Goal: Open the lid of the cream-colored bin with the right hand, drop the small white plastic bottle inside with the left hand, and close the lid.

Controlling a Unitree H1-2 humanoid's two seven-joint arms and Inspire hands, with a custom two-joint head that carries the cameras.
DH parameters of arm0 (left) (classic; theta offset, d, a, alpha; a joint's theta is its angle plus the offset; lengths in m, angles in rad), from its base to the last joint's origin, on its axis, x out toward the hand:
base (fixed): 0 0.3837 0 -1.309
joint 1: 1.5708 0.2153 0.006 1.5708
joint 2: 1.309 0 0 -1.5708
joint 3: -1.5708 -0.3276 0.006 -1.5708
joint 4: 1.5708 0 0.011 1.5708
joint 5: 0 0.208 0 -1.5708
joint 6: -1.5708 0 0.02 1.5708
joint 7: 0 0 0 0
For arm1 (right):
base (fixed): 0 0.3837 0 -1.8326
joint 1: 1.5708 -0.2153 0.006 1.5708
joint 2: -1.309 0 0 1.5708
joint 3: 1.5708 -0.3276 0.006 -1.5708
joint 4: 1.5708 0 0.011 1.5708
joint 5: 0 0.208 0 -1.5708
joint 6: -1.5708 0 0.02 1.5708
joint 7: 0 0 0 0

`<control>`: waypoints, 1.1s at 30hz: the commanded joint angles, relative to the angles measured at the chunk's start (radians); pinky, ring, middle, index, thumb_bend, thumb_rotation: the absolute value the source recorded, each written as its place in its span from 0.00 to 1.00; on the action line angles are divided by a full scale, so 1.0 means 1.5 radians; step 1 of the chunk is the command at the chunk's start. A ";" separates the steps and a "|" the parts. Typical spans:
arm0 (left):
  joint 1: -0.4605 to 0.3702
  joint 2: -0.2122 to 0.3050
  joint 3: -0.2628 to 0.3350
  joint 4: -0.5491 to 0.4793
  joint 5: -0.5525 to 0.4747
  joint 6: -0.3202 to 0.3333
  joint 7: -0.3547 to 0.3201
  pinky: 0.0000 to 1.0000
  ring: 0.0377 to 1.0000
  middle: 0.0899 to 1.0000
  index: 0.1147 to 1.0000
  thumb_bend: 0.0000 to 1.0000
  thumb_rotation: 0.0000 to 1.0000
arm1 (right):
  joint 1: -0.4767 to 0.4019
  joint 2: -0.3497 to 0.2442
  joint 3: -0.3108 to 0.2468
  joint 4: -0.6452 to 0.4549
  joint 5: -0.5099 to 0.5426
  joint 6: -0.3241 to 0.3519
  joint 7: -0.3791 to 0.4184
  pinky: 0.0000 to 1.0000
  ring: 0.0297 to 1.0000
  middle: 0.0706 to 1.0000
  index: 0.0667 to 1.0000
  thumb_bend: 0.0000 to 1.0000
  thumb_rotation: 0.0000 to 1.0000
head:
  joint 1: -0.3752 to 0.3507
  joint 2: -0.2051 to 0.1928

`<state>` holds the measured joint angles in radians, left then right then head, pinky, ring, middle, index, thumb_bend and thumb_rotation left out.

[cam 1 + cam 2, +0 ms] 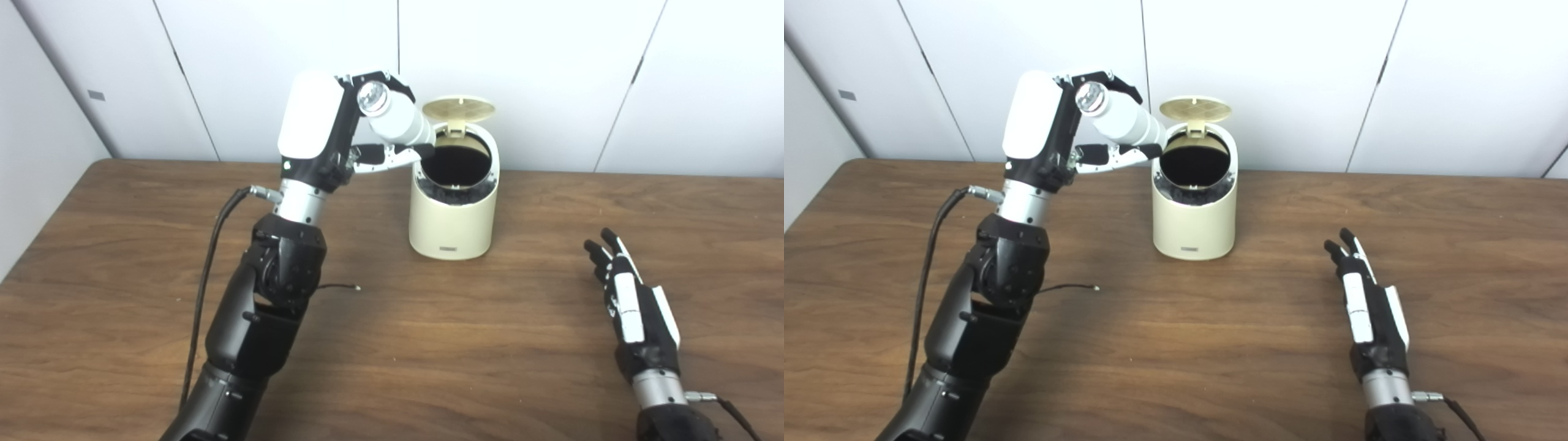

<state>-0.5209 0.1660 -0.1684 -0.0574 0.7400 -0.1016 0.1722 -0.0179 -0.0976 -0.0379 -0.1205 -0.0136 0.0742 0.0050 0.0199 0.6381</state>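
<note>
Nearest the camera, the right hand [634, 306] lies low over the wooden table [490, 355], well apart from the bin. Its fingers are straight and slightly spread, holding nothing. Judgement: it is parked clear so the other arm can work, and waits for the closing step.

The left hand [343, 131] is raised beside the bin's upper left edge. Its fingers [392, 156] and thumb pinch the small white plastic bottle [398, 119], which is tilted, its silvery end toward the camera and its far end pointing down at the opening. The far end sits just at the rim; whether it touches cannot be told.

The cream-colored bin [453, 214] stands upright on the table. Its lid [459, 108] is hinged at the back and stands raised, leaving the dark mouth fully exposed.

Judgement: the opening step is complete and the drop is in hand. The tilt appears intended to let the bottle slide in on release. Risk: it catches the near rim and falls outside. A thin loose cable [337, 286] lies on the table beside the left forearm.
</note>
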 commanded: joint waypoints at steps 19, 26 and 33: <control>-0.059 -0.011 -0.022 0.136 0.012 -0.084 0.080 0.35 0.38 0.45 0.44 0.47 0.00 | -0.012 0.012 0.028 -0.021 -0.034 0.021 -0.002 0.94 0.93 0.90 0.96 0.56 0.99 | -0.017 -0.006; -0.071 -0.011 -0.030 0.154 0.019 -0.085 0.089 0.35 0.38 0.47 0.44 0.47 0.00 | -0.010 0.013 0.039 -0.024 -0.053 0.027 -0.003 0.89 0.92 0.90 0.97 0.56 0.98 | -0.023 -0.005; -0.079 -0.017 -0.034 0.162 0.024 -0.076 0.088 0.35 0.38 0.47 0.45 0.47 0.00 | -0.011 0.011 0.045 -0.024 -0.069 0.031 -0.006 0.89 0.92 0.89 0.97 0.59 1.00 | -0.023 -0.006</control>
<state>-0.5797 0.1443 -0.2218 0.2001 0.7699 -0.2096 0.2762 -0.0228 -0.0889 0.0145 -0.1411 -0.1119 0.1118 -0.0149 -0.0138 0.6289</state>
